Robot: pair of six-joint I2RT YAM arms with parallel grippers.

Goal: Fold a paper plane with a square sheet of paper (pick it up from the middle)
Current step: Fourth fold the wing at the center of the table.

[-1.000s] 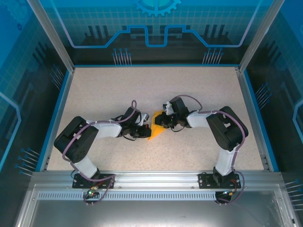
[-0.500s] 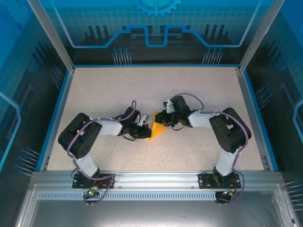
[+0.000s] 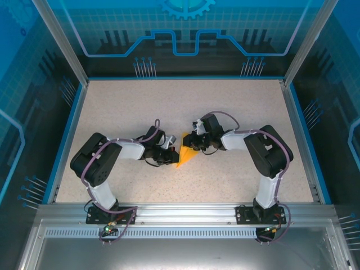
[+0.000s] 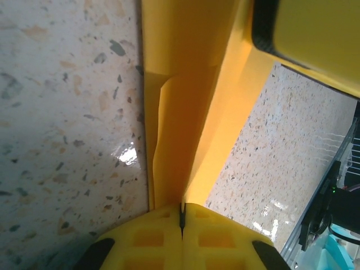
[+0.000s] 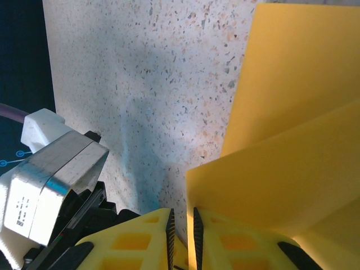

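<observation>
The square sheet of paper [image 3: 185, 156], orange-yellow, is folded into a slim pointed dart shape and lies mid-table between my two grippers. My left gripper [image 3: 172, 157] is shut on it. In the left wrist view a crease of the paper [image 4: 180, 90] runs straight out from the closed left gripper [image 4: 181, 210]. My right gripper [image 3: 190, 144] is at the paper's far end. In the right wrist view the right gripper [image 5: 181, 218] is open by a narrow gap. A raised flap of the paper [image 5: 281, 169] has its edge in that gap, against one pad.
The speckled table [image 3: 236, 107] has blue rails and glass walls round it. The two wrists are close together over the paper. The left arm's grey housing [image 5: 50, 169] is beside the right fingers, and a right finger [image 4: 320, 34] sits just past the left jaws.
The right gripper has edged slightly away from the near edge with the flap. The left arm's elbow has shifted a little to the right. The paper's near tip has stayed put.
</observation>
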